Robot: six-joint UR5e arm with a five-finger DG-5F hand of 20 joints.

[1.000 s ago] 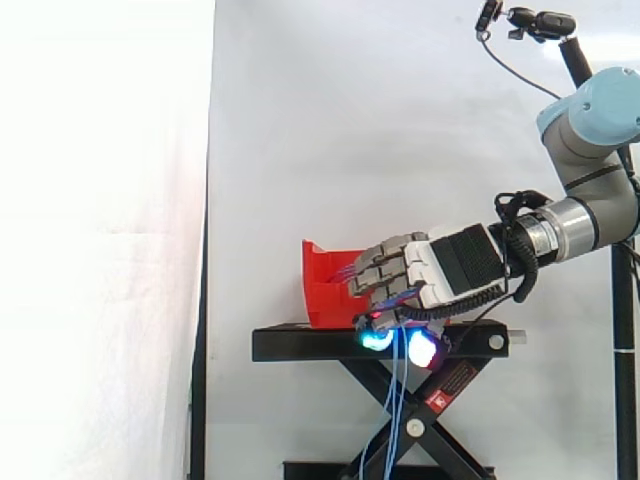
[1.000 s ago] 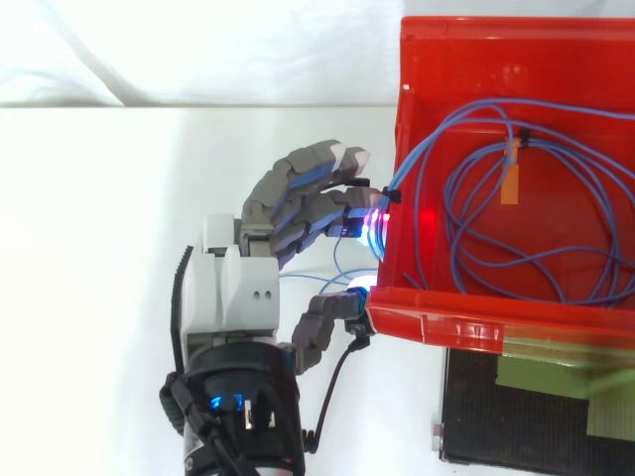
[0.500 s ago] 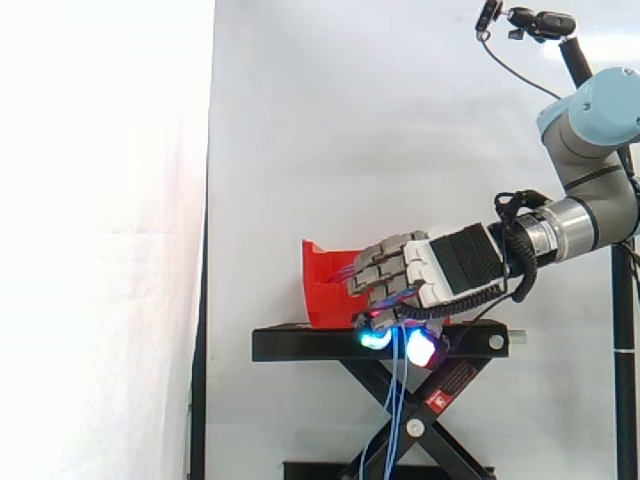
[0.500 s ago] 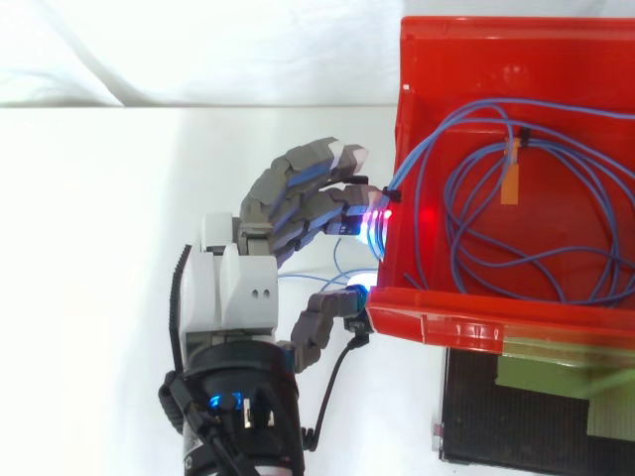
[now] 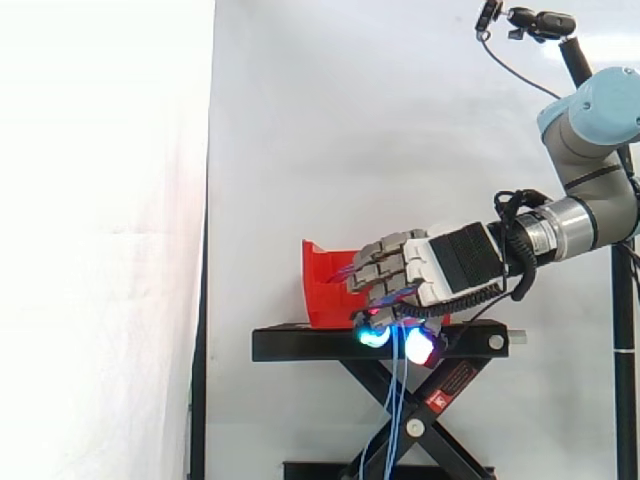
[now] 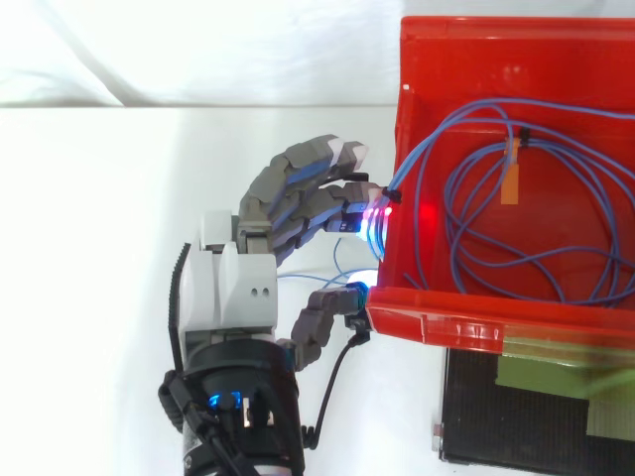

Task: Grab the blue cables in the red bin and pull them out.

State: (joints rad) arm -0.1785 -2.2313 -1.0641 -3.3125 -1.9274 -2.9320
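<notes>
The robot hand (image 6: 233,293) has grey fingers (image 6: 288,183), a white back, cyan and magenta glowing pads (image 5: 374,338); the arm (image 5: 598,122) is silver and pale blue.

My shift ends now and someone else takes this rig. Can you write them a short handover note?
Hand: fingers open round strands of the blue cables at the red bin's wall nearest the arm.
Cables: those strands hang over the wall and down past the black stand; most loops lie in the bin.
Done: hand brought to the cables.
Left: close the fingers on the strands and pull the loops out.
</notes>
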